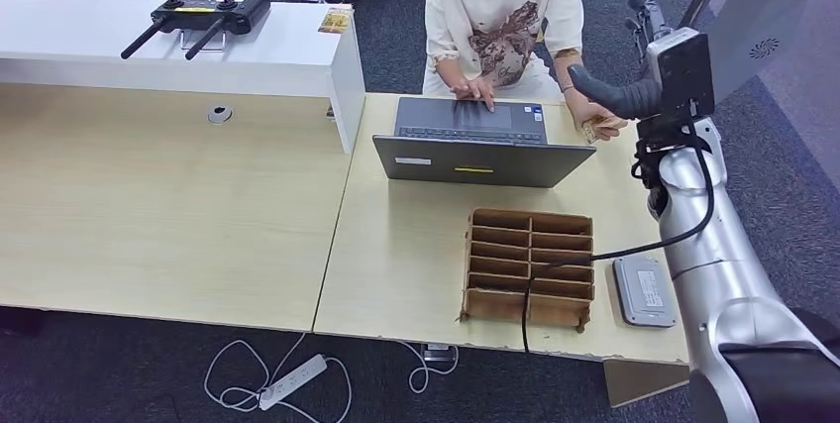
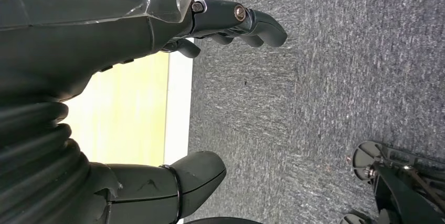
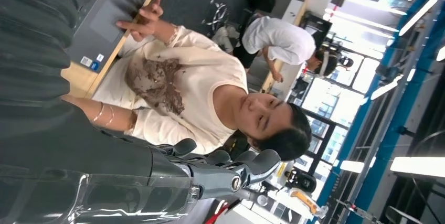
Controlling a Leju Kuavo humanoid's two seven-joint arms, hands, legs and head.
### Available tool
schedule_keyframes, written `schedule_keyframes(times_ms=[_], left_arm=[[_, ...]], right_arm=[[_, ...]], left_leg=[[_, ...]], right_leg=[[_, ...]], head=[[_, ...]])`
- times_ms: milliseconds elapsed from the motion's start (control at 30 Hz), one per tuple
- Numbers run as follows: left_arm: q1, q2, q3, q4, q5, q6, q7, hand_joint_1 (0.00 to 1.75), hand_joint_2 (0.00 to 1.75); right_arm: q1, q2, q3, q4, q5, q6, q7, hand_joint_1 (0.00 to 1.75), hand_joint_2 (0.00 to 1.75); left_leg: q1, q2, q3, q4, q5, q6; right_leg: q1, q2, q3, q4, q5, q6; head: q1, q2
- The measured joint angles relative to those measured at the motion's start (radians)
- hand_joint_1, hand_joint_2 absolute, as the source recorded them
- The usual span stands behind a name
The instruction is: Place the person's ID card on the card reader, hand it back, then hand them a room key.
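Note:
A person in a cream shirt [image 1: 500, 17] sits behind the open laptop [image 1: 471, 146] and holds a small tan ID card [image 1: 592, 131] in one hand at the table's far right. My right hand [image 1: 639, 66] is raised just above and beside that card, fingers spread upward and thumb [image 1: 599, 89] reaching over the person's hand; it holds nothing. The right wrist view has the same fingers [image 3: 236, 169] stretched out empty in front of the person. A grey card reader [image 1: 644, 291] lies near the front right edge. My left hand [image 2: 157, 24] hangs by the floor, fingers apart and empty.
A wooden slotted organiser [image 1: 530, 266] stands just left of the reader, with a black cable [image 1: 634, 248] draped over it. A white raised counter [image 1: 168, 47] at the back left carries a black controller [image 1: 203, 12]. A power strip [image 1: 292, 380] lies on the carpet.

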State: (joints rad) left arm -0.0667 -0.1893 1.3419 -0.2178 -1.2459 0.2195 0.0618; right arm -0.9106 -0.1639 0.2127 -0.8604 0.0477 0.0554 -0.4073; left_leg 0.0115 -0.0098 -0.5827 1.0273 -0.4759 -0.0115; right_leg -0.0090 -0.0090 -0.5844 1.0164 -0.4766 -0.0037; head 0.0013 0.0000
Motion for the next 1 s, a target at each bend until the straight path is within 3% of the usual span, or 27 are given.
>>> schedule_keyframes(times_ms=[267,467,767,1000], left_arm=[[0.002,-0.005,0.007,0.000,0.005,0.012,0.000,0.00,1.75],[0.002,-0.015,0.021,0.000,0.017,0.021,0.004,0.00,1.75],[0.001,-0.027,0.029,0.000,0.025,0.023,0.009,0.00,1.75],[-0.001,-0.033,0.033,0.000,0.030,0.025,0.019,0.00,1.75]], right_arm=[[0.285,-0.076,-0.105,-0.349,-0.212,0.070,-0.017,0.00,1.75],[0.544,-0.070,-0.230,-0.608,-0.334,0.097,-0.031,0.00,1.75],[0.918,0.032,-0.299,-0.862,-0.325,0.164,-0.077,0.00,1.75],[1.101,0.148,-0.299,-0.955,-0.309,0.216,-0.036,0.00,1.75]], left_leg=[[0.000,-0.001,-0.001,0.000,-0.001,0.001],[0.000,-0.002,-0.001,0.000,-0.001,0.000],[0.001,-0.001,-0.001,-0.001,-0.002,0.000],[0.001,0.000,-0.001,-0.001,-0.002,0.000]], right_leg=[[0.000,-0.001,0.000,-0.001,0.000,0.000],[0.000,-0.002,0.000,-0.001,-0.001,0.000],[0.001,-0.002,0.000,-0.001,-0.003,-0.001],[0.001,-0.001,0.000,0.000,-0.003,-0.001]], head=[[0.000,0.000],[0.000,0.000],[0.000,0.000],[0.000,0.000]])
